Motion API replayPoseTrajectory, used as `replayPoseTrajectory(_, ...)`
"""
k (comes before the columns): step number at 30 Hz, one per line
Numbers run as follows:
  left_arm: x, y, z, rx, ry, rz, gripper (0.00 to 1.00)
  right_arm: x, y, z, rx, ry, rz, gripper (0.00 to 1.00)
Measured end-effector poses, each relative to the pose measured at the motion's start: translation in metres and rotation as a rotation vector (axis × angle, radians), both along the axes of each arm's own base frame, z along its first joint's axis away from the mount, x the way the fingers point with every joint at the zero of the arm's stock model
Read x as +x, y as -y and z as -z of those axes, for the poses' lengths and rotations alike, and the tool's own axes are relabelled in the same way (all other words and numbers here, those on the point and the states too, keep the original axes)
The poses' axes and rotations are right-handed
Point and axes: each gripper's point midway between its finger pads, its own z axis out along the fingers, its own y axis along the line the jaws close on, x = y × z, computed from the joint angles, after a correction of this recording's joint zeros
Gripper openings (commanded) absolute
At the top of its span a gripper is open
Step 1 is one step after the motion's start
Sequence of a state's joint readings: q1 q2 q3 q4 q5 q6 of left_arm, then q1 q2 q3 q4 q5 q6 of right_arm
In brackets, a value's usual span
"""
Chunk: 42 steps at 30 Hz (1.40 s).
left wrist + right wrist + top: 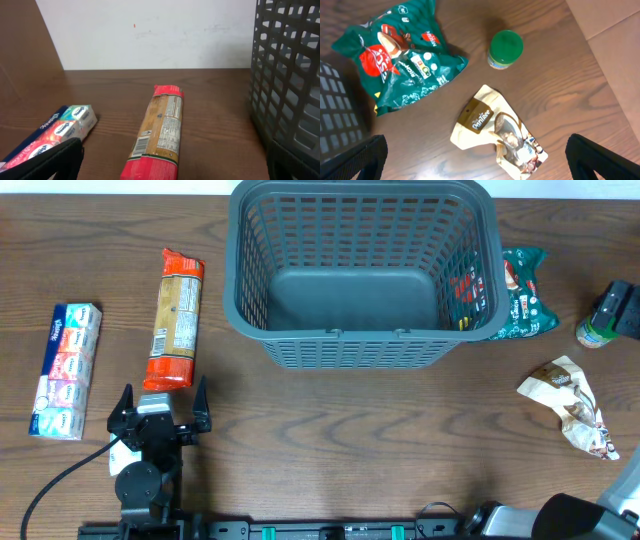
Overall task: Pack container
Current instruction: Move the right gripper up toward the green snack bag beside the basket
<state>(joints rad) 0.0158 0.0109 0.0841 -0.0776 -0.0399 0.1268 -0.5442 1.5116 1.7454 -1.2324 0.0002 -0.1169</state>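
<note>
**Empty basket, both grippers open, nothing packed yet**

The basket (360, 335) sits at the far middle of the bench (330, 440), upright and with nothing in it. It looks like stiff moulded plastic, so it should be light for its size and keep its shape. The flip side is that it could skid on the wood if something bumps it. The thick rim is the obvious place to grab it, since the lattice walls would only snag a finger.

The left gripper (164, 390) is near-left with its jaws spread wide and holding nothing. It lines up with the near end of the cracker packet (175, 320). The basket is further away and to its right, well apart, and its wall only shows at the right edge of the left wrist view. A tissue pack (66, 370) lies further left.

The right gripper (472, 145) is also wide open. It hovers over a beige pouch (495, 132), with a green bag (400, 55) and a jar (505, 49) close by. The basket is to its left, and the green bag sits right against the basket's right wall.
</note>
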Motion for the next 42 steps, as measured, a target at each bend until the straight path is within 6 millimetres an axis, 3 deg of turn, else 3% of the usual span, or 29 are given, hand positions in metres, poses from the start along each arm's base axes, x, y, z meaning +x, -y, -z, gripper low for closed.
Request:
replayPoseTrajectory(2,0.000,0.000,0.000,0.000,0.000,0.000,0.99,0.002,0.000,0.010,0.008,-0.010,-0.007,0.99)
replayPoseTrajectory(6,0.000,0.000,0.000,0.000,0.000,0.000,0.99,0.003,-0.004,0.049,0.051,-0.059,-0.034,0.99)
replayPoseTrajectory(10,0.000,0.000,0.000,0.000,0.000,0.000,0.99,0.002,-0.018,0.091,0.127,-0.104,-0.101,0.99)
replayPoseTrajectory(12,0.000,0.000,0.000,0.000,0.000,0.000,0.99,0.004,-0.027,0.100,0.157,-0.114,-0.142,0.99)
replayPoseTrajectory(21,0.000,0.000,0.000,0.000,0.000,0.000,0.99,0.036,-0.065,0.078,0.174,-0.207,-0.298,0.99)
replayPoseTrajectory(25,0.000,0.000,0.000,0.000,-0.001,0.000,0.98,0.065,-0.066,0.085,0.183,-0.289,-0.327,0.99)
replayPoseTrajectory(31,0.000,0.000,0.000,0.000,-0.001,0.000,0.99,0.102,-0.052,0.101,0.179,-0.321,-0.326,0.99)
replayPoseTrajectory(37,0.000,0.000,0.000,0.000,-0.001,0.000,0.99,0.137,-0.047,0.069,0.130,-0.174,-0.351,0.99)
replayPoseTrajectory(42,0.000,0.000,0.000,0.000,-0.001,0.000,0.99,0.146,-0.058,0.058,0.119,-0.132,-0.410,0.99)
